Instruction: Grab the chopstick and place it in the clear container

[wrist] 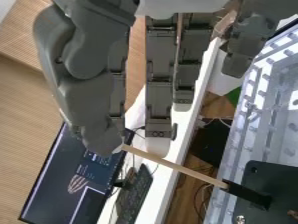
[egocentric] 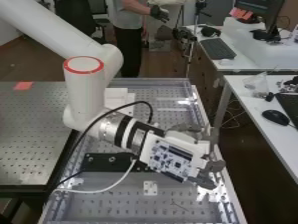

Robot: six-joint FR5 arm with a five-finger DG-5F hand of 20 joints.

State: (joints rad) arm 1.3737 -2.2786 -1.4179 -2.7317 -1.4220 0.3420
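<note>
Hand [wrist: 100, 142]: well apart from the black plate [wrist: 273, 172], thumb and fingertip pinching the chopstick [wrist: 176, 166] by its pale tip. Chopstick: slanting from the pinch toward the plate, dark end overlapping the plate in the wrist view; contact there cannot be confirmed. Handling, as judged: light, stiff, smooth, low risk of breakage, but slim enough to roll or pivot. Recommended hold: near mid-length, plate-side of the present pinch, for better balance.

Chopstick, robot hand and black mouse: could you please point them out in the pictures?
Chopstick [wrist: 174, 166]: wrist view, middle of its wooden shaft.
Robot hand [wrist: 85, 92]: wrist view, on its thumb.
Black mouse [egocentric: 275, 117]: high view, on its top.
</note>
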